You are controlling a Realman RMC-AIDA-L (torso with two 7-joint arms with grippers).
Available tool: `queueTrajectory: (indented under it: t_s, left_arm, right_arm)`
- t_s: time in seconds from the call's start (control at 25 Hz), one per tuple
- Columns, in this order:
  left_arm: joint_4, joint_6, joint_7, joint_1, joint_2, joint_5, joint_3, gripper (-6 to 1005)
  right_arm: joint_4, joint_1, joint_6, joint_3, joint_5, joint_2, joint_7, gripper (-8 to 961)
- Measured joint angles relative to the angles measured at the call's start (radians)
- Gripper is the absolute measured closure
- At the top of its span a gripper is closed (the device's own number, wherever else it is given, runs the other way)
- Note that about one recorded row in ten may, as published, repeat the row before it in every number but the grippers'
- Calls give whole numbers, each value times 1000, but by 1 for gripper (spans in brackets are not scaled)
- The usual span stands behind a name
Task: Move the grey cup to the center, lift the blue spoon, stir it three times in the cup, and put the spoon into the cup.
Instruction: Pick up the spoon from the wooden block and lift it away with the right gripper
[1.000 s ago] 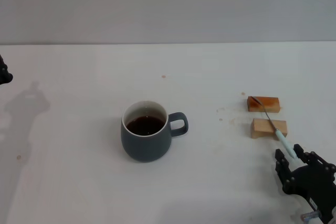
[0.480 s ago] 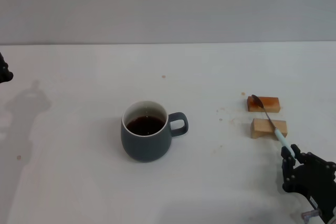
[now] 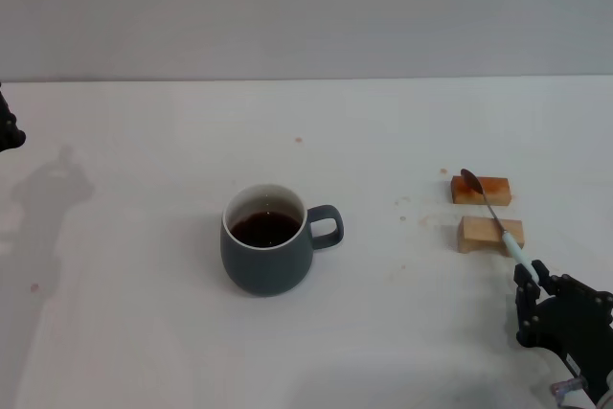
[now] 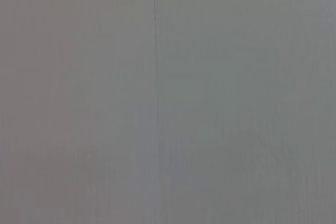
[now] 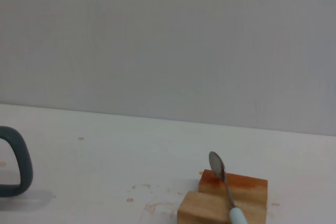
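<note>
Head view: grey cup (image 3: 269,252) near table (image 3: 144,352) centre, dark liquid inside, handle turned toward robot's right. Blue spoon (image 3: 497,221) tilted across two wooden blocks (image 3: 490,234), handle end clamped in right gripper (image 3: 533,277) at near right. Left gripper (image 3: 8,129) parked at far left edge, fingers' state impossible to tell. Right wrist view: spoon bowl raised above blocks.

Even, soft light; a faint shadow falls on the white table (image 3: 115,237) at left.
</note>
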Motion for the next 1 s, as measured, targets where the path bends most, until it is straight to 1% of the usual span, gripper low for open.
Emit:
queueTrajectory:
  t_s: [0.36, 0.56, 0.8, 0.88, 0.92, 0.96, 1.0]
  left_arm:
    - [8, -4, 0, -6, 0, 0, -2, 1001]
    - [12, -7, 0, -8, 0, 0, -4, 1001]
    - [19, -7, 0, -10, 0, 0, -3, 1001]
    - [33, -7, 0, -17, -1, 0, 1, 1001]
    - [35, -7, 0, -18, -1, -1, 1, 1001]
    - [35, -7, 0, -18, -1, -1, 1, 1001]
    - [35, -7, 0, -18, -1, -1, 1, 1001]
  right_arm:
    - [12, 3, 4, 0, 6, 2, -48, 834]
    - [71, -19, 13, 14, 4, -1, -81, 834]
    - [222, -72, 110, 28, -3, -6, -170, 834]
    - [293, -94, 158, 30, -9, -13, -192, 834]
    - [359, -115, 209, 35, -14, -20, -205, 834]
    - [359, -115, 209, 35, -14, -20, -205, 834]
    - [399, -127, 231, 36, -19, -25, -207, 834]
